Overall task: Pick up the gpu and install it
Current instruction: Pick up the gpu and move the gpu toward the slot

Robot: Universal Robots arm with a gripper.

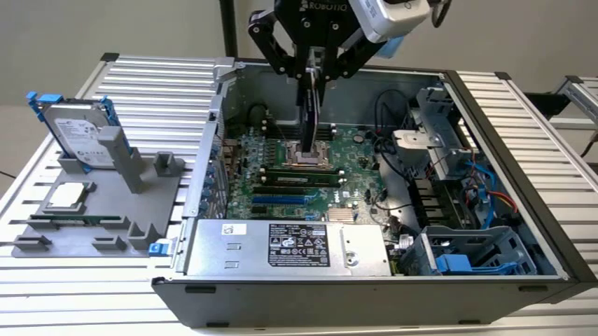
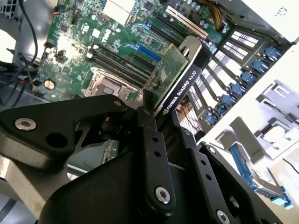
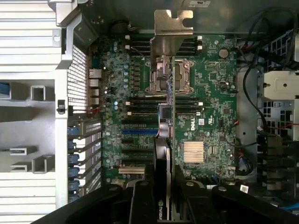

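gpu (image 1: 310, 112): pinched between the jaws, hanging edge-on below them, silver bracket at the end away from them.
gripper (image 1: 314, 70): jaws closed on the card's two faces.
motherboard (image 1: 280, 189): beneath the jaws, inside the open computer case (image 1: 374, 304).

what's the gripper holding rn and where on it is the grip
The gripper pinches the gpu across its two faces, at the end away from its silver bracket.
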